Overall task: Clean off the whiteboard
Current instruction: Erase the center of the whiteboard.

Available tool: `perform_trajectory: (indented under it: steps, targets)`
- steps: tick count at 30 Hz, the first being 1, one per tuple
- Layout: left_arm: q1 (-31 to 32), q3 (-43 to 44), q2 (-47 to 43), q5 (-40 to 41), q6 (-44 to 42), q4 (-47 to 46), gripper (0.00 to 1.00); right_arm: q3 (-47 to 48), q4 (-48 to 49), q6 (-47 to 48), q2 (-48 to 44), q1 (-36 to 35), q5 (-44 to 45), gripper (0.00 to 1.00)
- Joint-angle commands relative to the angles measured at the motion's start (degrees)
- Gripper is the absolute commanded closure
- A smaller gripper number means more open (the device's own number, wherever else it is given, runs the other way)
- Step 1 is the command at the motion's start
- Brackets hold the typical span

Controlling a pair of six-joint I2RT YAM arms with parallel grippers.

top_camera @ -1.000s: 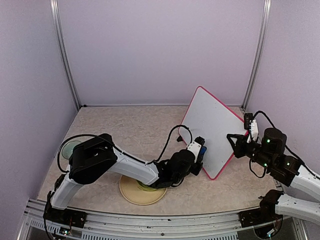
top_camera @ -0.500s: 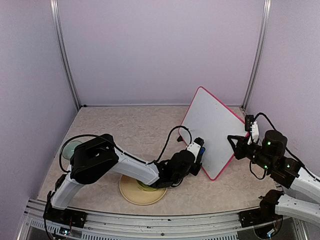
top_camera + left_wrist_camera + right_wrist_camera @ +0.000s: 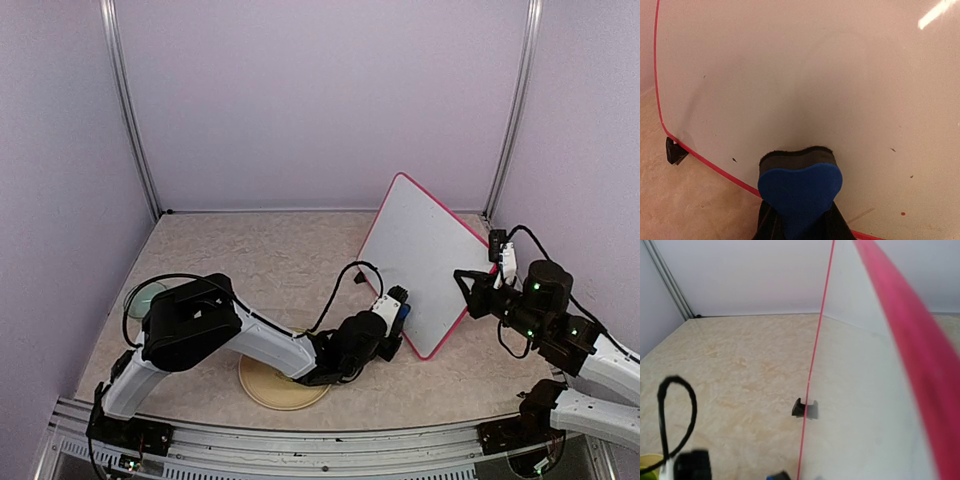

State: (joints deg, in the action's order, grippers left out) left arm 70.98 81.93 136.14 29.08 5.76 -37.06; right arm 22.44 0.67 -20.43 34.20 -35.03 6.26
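Note:
The whiteboard (image 3: pixel 422 250) with its pink-red frame stands tilted at the right, and its face looks wiped clean apart from a few small specks. It fills the left wrist view (image 3: pixel 815 75) and shows edge-on in the right wrist view (image 3: pixel 865 405). My left gripper (image 3: pixel 392 320) is shut on a blue eraser (image 3: pixel 401 304) and presses its dark felt against the board's lower part, just above the bottom frame (image 3: pixel 800 187). My right gripper (image 3: pixel 472 288) is closed on the board's right edge. Its fingers do not show in the right wrist view.
A yellow plate (image 3: pixel 268 388) lies under the left arm near the front. A round green disc (image 3: pixel 143 294) lies at the far left. The board's black foot (image 3: pixel 805 408) rests on the table. A black cable (image 3: pixel 677 415) loops off the left arm.
My left gripper has slid the eraser a little down the board towards its bottom edge. The right gripper and the board have barely moved.

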Motion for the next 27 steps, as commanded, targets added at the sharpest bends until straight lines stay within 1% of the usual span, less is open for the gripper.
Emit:
perform_trajectory:
  steps: [1,11,22,27]
  targets:
    - [2.58,-2.20,0.47,-7.38,-1.10,-0.87,1.00,0.46,5.42,-2.65,0.57,0.04,-5.77,1.00]
    - [3.87,-0.83,0.16,-8.82,-1.44,-1.24,1.00,-0.14,6.11,-3.57,0.99,0.13,-6.38,1.00]
    - [4.69,-0.08,-1.13,-15.66,-2.19,-1.23,1.00,-0.38,6.19,-3.83,0.80,0.22,-6.56,1.00]
    - [5.59,0.91,-0.96,-16.81,-3.00,-0.24,1.00,-0.38,6.45,-3.77,0.94,0.22,-6.60,1.00]
